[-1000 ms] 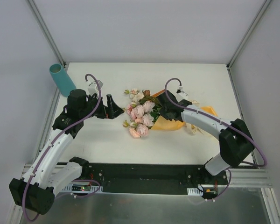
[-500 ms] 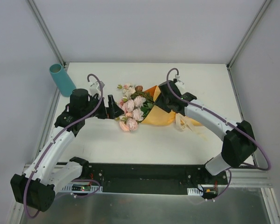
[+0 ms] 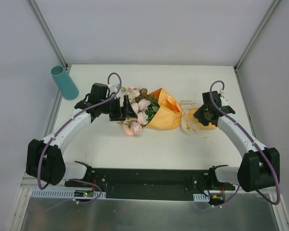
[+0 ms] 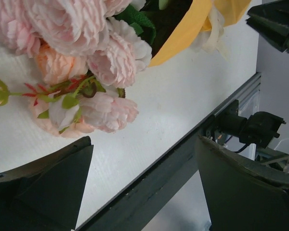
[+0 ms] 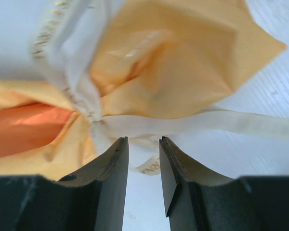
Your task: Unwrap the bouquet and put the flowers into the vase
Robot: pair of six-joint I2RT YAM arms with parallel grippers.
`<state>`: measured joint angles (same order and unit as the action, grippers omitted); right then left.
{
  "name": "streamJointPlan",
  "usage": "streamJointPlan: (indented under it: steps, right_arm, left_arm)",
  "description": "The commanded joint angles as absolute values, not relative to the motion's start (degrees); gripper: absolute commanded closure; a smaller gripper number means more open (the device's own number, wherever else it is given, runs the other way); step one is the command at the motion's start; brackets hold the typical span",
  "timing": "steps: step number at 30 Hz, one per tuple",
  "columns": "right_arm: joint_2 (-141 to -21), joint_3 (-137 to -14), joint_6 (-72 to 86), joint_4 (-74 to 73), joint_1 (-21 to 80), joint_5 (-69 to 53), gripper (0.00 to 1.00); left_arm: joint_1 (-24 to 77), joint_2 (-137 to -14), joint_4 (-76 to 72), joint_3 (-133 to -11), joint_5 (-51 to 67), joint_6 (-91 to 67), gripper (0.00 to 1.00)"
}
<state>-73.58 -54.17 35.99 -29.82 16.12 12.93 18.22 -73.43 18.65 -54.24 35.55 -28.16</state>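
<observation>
Left claw [image 3: 126,109] spread wide and empty, hovering just beside the blooms at the 9 o'clock end of the bouquet [image 3: 156,113]. Right claw [image 5: 142,140] parted by a narrow slit, clamping nothing visible, poised at the 3 o'clock end over the knot of the cream ribbon [image 5: 231,122].

Lying on its side mid-desk [image 3: 149,144], heads toward 9 o'clock, tail toward 3 o'clock. Vase [image 3: 64,82] well apart at 10 o'clock, standing near the desk's corner.

Probably very light and apt to slide on the smooth white surface when tugged, so best pinned at 1 end while pulling the other. Flowers [image 4: 111,62]: soft, layered pink and peach petals on thin green stems, easily crushed; better taken by the bunched stems than by the heads. Orange paper [image 3: 169,116]: crinkly, creased, likely springy and noisy, holding a cone shape. Ribbon: flat, limp, printed with lettering, cinched tight around the paper's neck; loose tail the obvious place to pinch. Vase: plain teal tube, narrow mouth, probably easy to tip.
</observation>
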Motion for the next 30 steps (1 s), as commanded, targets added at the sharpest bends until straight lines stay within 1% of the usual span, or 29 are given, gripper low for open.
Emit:
streamJointPlan:
  steps: [1, 4, 7, 9, 11, 13, 15, 17, 20, 25, 30]
  right_arm:
    - [-70.5, -48.3, 47.2, -32.0, 11.0, 8.0, 0.62]
    - [-69.9, -45.6, 51.6, -31.7, 10.0, 8.2, 0.61]
    - [-69.9, -44.0, 51.8, -30.2, 9.9, 7.8, 0.57]
    - [-70.0, -43.3, 46.0, -27.0, 9.9, 6.8, 0.53]
    - [-69.8, -42.4, 37.7, -22.8, 9.8, 4.7, 0.53]
    - [-68.9, -42.3, 33.6, -21.9, 9.6, 7.4, 0.53]
    - [-67.6, -41.8, 28.7, -18.8, 9.5, 7.6, 0.53]
    - [-67.0, -42.0, 23.8, -17.0, 9.3, 5.5, 0.52]
    - [-67.0, -43.2, 19.5, -17.9, 9.0, 5.3, 0.51]
    - [-68.3, -45.2, 14.7, -18.9, 6.5, 0.6, 0.50]
    - [-72.8, -48.3, 12.2, -20.9, 3.5, -9.4, 0.47]
  left_arm:
    - [20.9, -77.9, 18.3, -61.2, 38.8, -30.0, 0.11]
    - [22.0, -82.1, 18.3, -65.8, 40.8, -29.5, 0.13]
    - [22.5, -86.3, 18.3, -69.6, 40.4, -27.3, 0.13]
    - [22.5, -89.6, 18.5, -72.2, 41.1, -25.8, 0.14]
    - [22.5, -92.8, 18.7, -74.3, 42.4, -26.6, 0.17]
    - [23.3, -94.7, 18.7, -75.9, 43.3, -26.6, 0.18]
    - [24.3, -96.0, 18.7, -76.9, 42.0, -26.3, 0.17]
    - [25.0, -96.9, 18.7, -78.0, 41.0, -26.1, 0.17]
    - [26.4, -99.0, 18.7, -80.2, 40.5, -26.1, 0.17]
    - [29.1, -101.9, 18.7, -82.4, 40.4, -25.7, 0.19]
    - [30.1, -104.9, 18.7, -82.7, 40.3, -25.8, 0.25]
